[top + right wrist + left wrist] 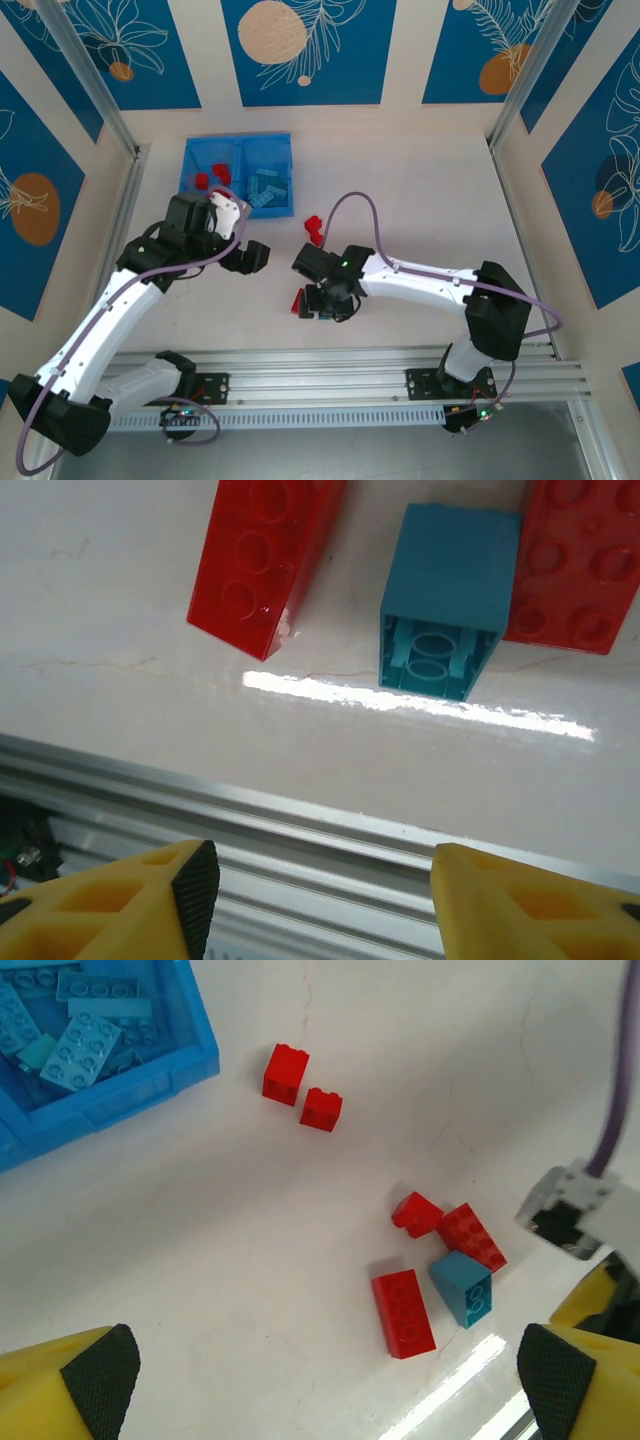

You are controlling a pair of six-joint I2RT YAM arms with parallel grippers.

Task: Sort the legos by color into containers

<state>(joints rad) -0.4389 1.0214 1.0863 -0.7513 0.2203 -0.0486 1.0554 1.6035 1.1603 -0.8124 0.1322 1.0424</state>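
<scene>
Top external: blue tray (238,139) is seen at the far left of the desk (430,200). Red legos (210,180) are held in its left compartment, light blue legos (268,187) in its right. Two loose red bricks (314,228) are seen on the desk, right of the tray's near corner. Left jaws are positioned just near of the tray; right jaws are lowered over a brick cluster (300,300) close to the near rail (350,362).

Left wrist: left jaws are spread wide, nothing between the pads (100,1385). Cluster is made up of three red bricks and one teal brick (462,1287), well apart from the tray.

Right wrist: right jaws are spread, nothing pinched. Teal brick is lying on its side, touching the red brick (570,565) to its right.
</scene>
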